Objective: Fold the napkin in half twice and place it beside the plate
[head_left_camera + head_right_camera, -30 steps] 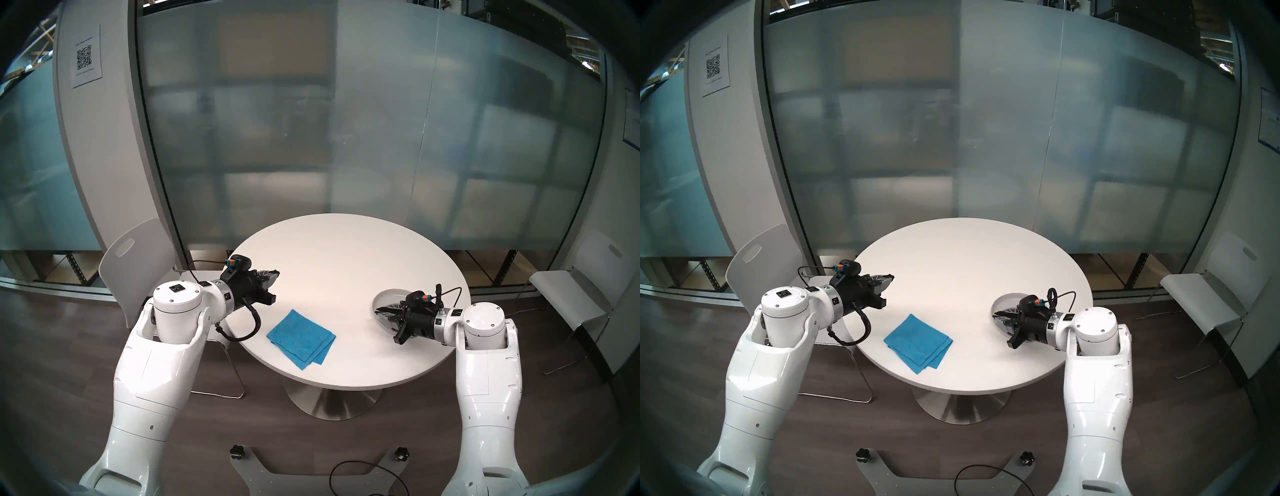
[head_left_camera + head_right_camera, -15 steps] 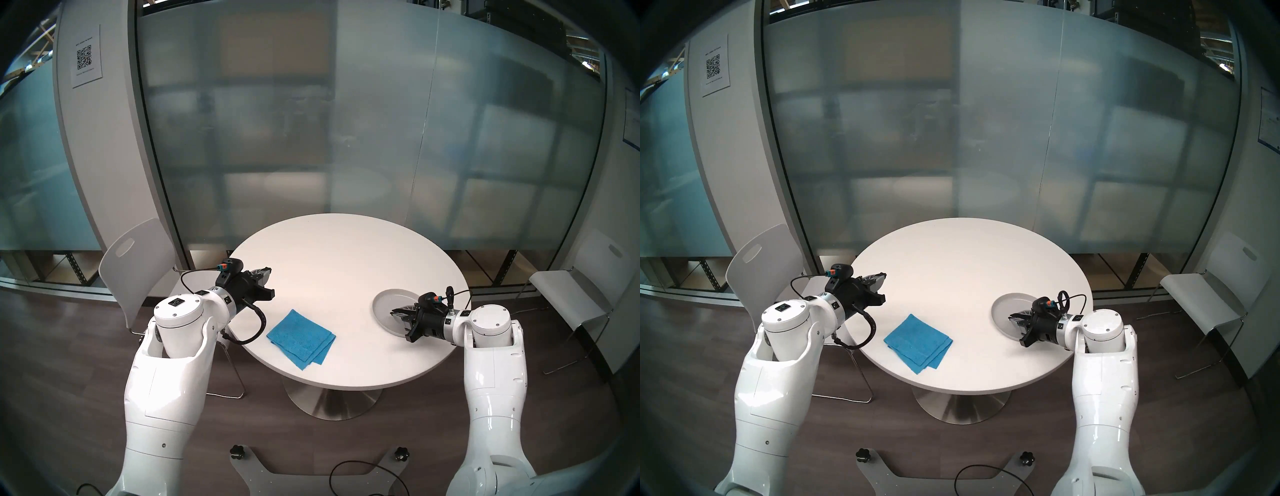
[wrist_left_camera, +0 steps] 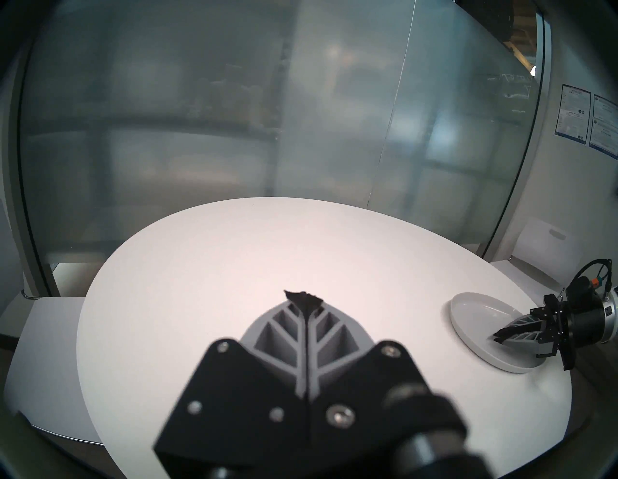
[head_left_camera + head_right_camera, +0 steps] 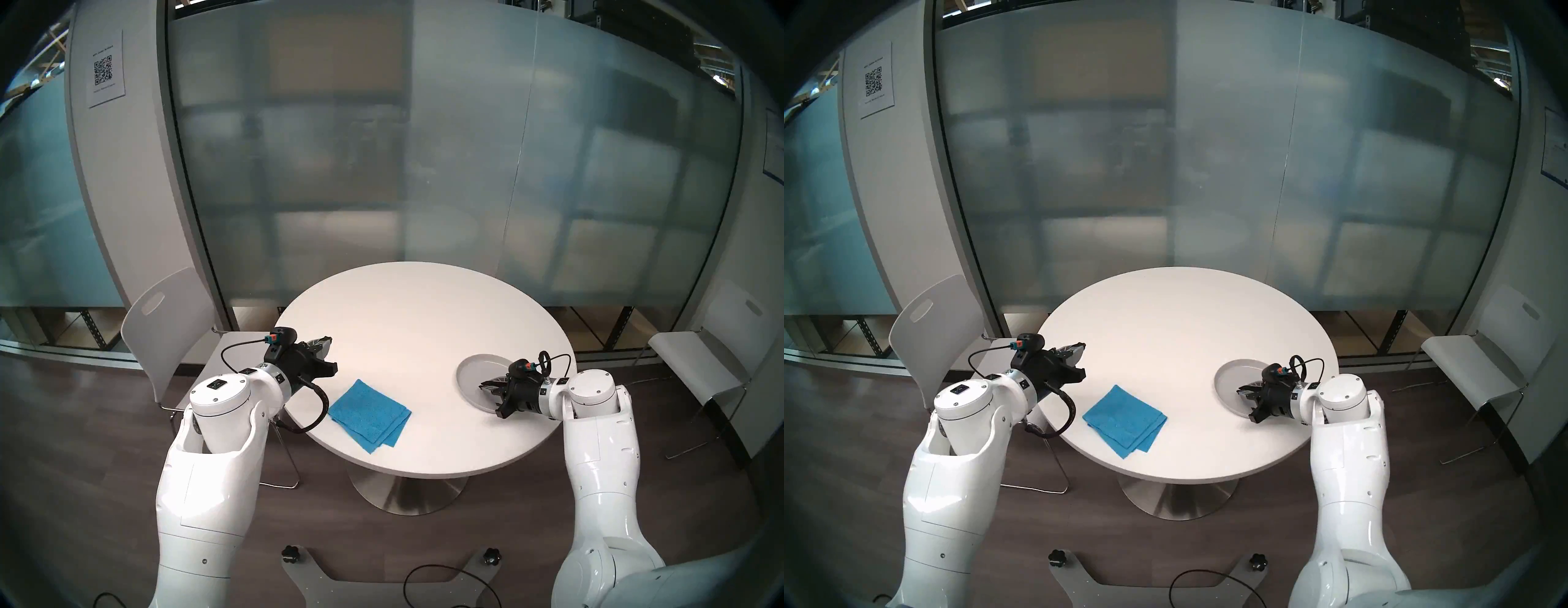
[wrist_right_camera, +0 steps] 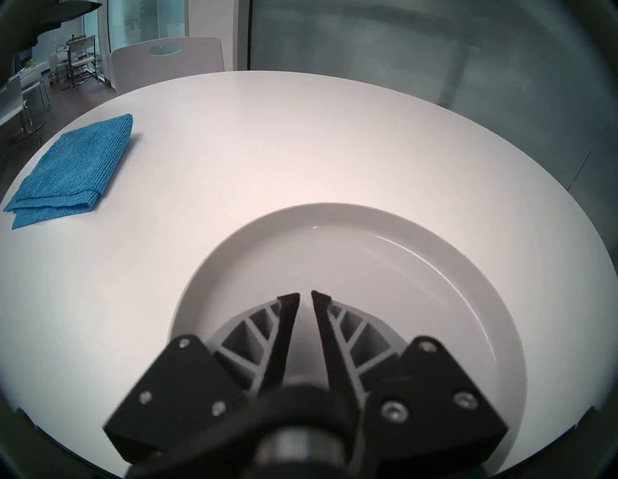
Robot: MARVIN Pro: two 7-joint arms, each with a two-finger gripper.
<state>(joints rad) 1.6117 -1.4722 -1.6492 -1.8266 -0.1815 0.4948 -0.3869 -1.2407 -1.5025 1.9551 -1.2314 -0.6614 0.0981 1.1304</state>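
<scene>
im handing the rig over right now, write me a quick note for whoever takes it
Left gripper: shut, empty, above the table on its left side.
Right gripper: jaws slightly apart, empty, over the plate.
Napkin: blue, lying folded in layers near the table's front edge, left of centre, well apart from the plate. Neither gripper touches it.
Plate: right side of the table, nothing on it.
Done: the napkin looks folded, though its front edges don't line up neatly.
Left: pick up the napkin and set it beside the plate.
</scene>
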